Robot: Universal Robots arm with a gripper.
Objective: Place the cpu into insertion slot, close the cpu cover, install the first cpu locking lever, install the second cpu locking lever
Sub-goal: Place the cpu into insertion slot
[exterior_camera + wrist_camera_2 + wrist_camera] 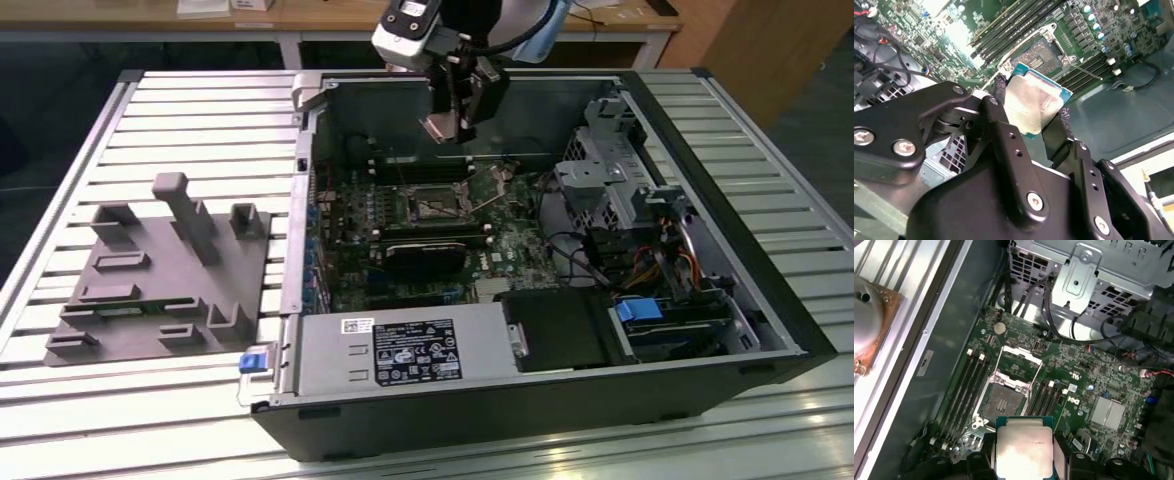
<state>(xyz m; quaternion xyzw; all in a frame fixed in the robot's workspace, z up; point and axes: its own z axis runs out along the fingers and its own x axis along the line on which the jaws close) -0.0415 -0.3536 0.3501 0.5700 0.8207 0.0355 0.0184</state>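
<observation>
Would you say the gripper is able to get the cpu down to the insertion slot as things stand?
Probably yes. The gripper holds the cpu above the insertion slot, the cpu cover appears swung back, and nothing lies between them.

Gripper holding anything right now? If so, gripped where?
Yes. The gripper holds the cpu, its fingers pinching two opposite edges of the chip, metal top left bare.
</observation>
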